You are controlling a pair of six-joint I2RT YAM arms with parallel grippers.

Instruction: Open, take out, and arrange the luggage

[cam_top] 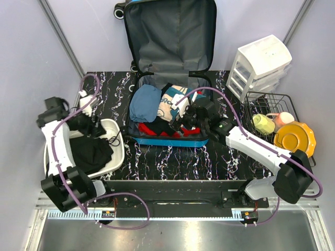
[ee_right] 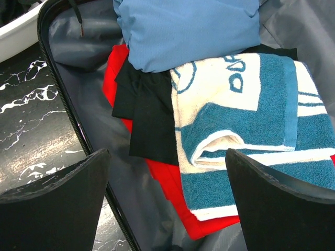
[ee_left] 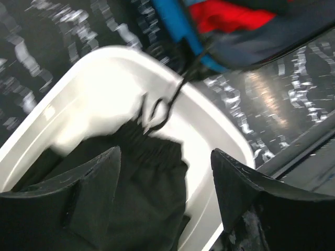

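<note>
Left jaws stand released and empty over the black garment (ee_left: 141, 172) in the tub (cam_top: 118, 151), at 9 o'clock on the counter (cam_top: 172, 162). That view is blurred, but the garment's cord seems to hang out over the rim. Right jaws gape wide, holding nothing, above the towel (ee_right: 251, 125) in the open luggage (cam_top: 170, 36) at 12 o'clock. For the next pick I would descend straight and pinch only the towel's folded edge, clear of the red cloth (ee_right: 167, 193) beneath.
</note>
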